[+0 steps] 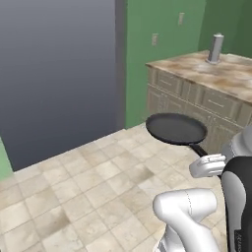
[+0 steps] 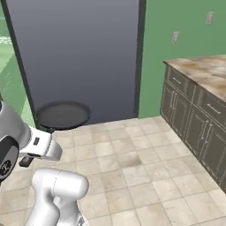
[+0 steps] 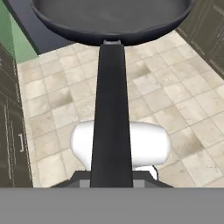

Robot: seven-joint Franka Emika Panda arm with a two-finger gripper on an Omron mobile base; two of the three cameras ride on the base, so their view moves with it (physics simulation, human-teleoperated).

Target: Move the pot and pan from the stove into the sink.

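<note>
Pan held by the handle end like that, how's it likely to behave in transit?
The pan is probably rigid, with no visible sag. Held far out on its long handle, with the bowl cantilevered over the floor, it may droop or twist. The smooth handle could slip.

From my end effector [image 3: 112, 183], the pan [image 3: 111, 19] extends straight ahead, its long dark handle [image 3: 111, 118] running up the middle to the shallow black bowl at the top. The handle base sits at my fingers; their tips are not discernible. Below the pan lies beige tiled floor [image 3: 183, 100]. Dark cabinet fronts [image 3: 11, 144] stand at left, a green wall [image 3: 13, 41] above them.
</note>
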